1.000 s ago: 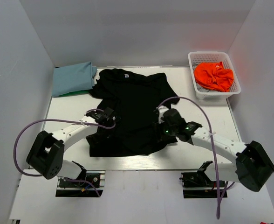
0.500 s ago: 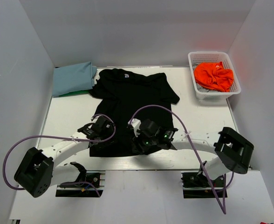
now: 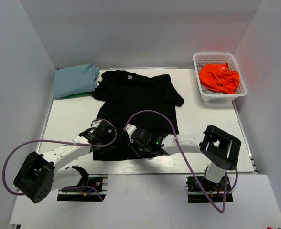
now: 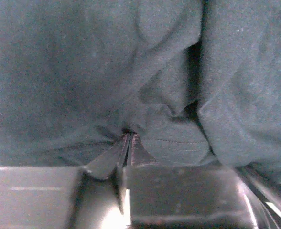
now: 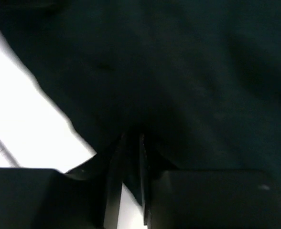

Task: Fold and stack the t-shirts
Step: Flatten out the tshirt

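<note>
Gripping the black t-shirt hem now, the left claw and right claw stood apart earlier.

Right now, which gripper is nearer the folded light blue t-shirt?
Left: the left gripper pinches the black t-shirt hem, near-right of the light blue t-shirt; right gripper farther right.

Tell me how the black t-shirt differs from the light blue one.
The black t-shirt lies spread open in the middle; the light blue t-shirt sits folded at far left. The black one covers far more of the table. The left gripper and right gripper pinch the black one's near hem; nothing touches the blue one. Both are plain-coloured cloth.
</note>
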You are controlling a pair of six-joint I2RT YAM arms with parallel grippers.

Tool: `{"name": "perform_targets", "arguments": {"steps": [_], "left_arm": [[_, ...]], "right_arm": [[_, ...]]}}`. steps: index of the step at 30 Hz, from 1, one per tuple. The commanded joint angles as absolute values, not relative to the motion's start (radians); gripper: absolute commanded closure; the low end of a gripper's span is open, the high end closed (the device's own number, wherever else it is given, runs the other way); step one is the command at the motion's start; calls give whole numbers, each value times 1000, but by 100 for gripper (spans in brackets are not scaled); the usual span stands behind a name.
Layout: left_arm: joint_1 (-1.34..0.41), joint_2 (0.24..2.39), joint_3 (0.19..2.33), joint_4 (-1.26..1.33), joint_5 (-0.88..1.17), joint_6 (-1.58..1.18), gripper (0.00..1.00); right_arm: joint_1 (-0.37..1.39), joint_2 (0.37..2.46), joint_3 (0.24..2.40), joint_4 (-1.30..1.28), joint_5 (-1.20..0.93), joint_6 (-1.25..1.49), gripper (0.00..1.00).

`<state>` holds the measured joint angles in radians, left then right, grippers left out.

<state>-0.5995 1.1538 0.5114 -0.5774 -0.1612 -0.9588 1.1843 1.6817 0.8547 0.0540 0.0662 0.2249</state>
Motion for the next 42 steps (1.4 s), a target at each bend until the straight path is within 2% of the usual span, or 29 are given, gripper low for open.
{"name": "perform_targets", "arguments": {"steps": [1,2,4,5,13,16,17,20,21,22,23,26,30,34,38,39,40,42], "left_arm": [[-603,1167,500,-635,-215,-983,90],[-592,1167,500,-647,-225,-998,98],[-592,1141,509,-672,-250,-999,100],[-592,1129,521,-681,-262,-1009,100],[-592,1011,587,-779,-356,-1037,100],[-592,980,649,-877,-409,-1075,100],[-592,980,658,-900,-434,-1075,100],[-583,966,684,-963,-434,-1075,100],[-583,979,684,-975,-434,-1084,93],[-583,988,696,-986,-434,-1103,80],[-583,988,696,-986,-434,-1103,57],[-583,997,686,-968,-408,-1112,54],[-583,968,661,-969,-408,-1124,41],[-583,920,652,-989,-408,-1124,39],[-583,890,643,-989,-408,-1124,39],[-583,890,643,-979,-408,-1124,39],[-583,890,634,-979,-408,-1124,39],[-583,890,634,-968,-408,-1124,39]], "right_arm": [[1177,1614,871,35,276,327,83],[1177,1600,867,31,290,334,85],[1175,1551,844,14,287,347,90],[1175,1525,830,9,290,363,100],[1177,1440,796,-49,229,316,100],[1178,1477,821,-48,170,284,87],[1181,1488,824,-43,140,275,74],[1190,1512,831,-11,94,209,57],[1198,1534,841,-15,94,181,54],[1201,1567,863,-12,95,175,54],[1206,1584,892,-14,109,170,53],[1221,1664,961,-40,126,129,51],[1249,1732,1002,-41,156,114,46],[1256,1775,1034,-57,234,126,46],[1252,1790,1045,-97,385,204,59],[1249,1784,1036,-104,409,222,65],[1250,1772,1029,-109,422,228,80],[1250,1732,1016,-120,419,238,88]]}}
